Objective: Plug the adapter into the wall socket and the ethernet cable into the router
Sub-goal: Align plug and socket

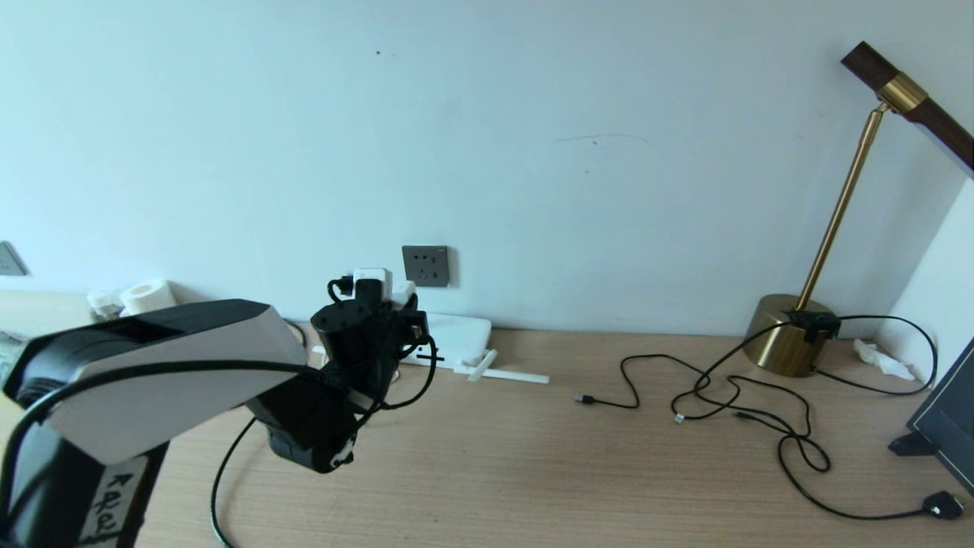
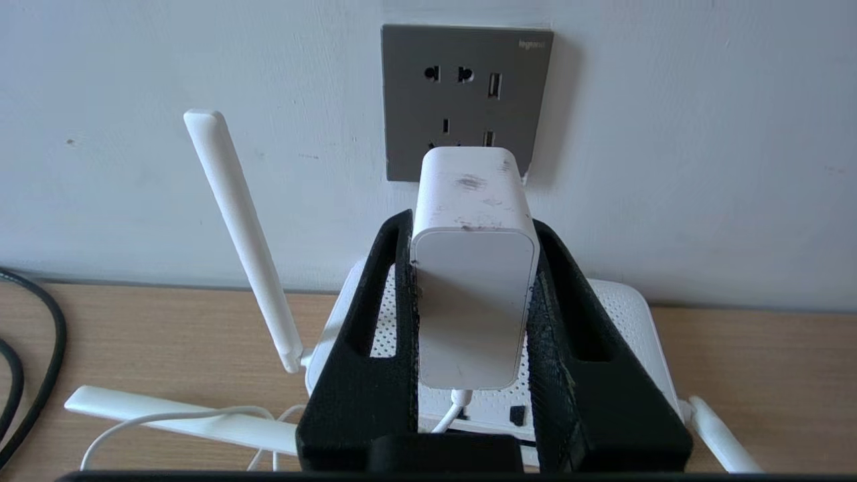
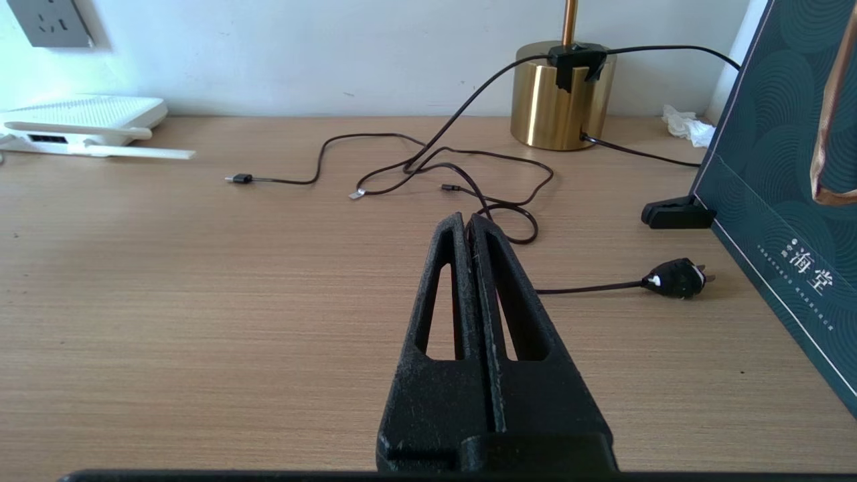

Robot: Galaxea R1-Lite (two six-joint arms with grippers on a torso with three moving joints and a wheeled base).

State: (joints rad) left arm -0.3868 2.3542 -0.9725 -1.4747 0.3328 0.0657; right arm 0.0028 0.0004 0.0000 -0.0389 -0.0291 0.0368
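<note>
My left gripper (image 2: 472, 224) is shut on the white adapter (image 2: 472, 268) and holds it off the desk just in front of the dark grey wall socket (image 2: 462, 87). The adapter covers the socket's lower edge, and its thin white cord (image 2: 167, 418) trails down to the desk. In the head view the adapter (image 1: 373, 280) sits a little left of the socket (image 1: 425, 266). The white router (image 2: 622, 314) lies flat below, against the wall. A thick black cable (image 2: 59, 331), seemingly the ethernet cable, curves beside it with its plug out of view. My right gripper (image 3: 466, 217) is shut and empty above the desk.
One router antenna (image 2: 241, 234) stands up beside the gripper and another (image 1: 506, 373) lies on the desk. To the right are thin black cables (image 1: 730, 396), a black plug (image 1: 942, 504), a brass lamp base (image 1: 787, 335) and a dark box (image 1: 943, 418).
</note>
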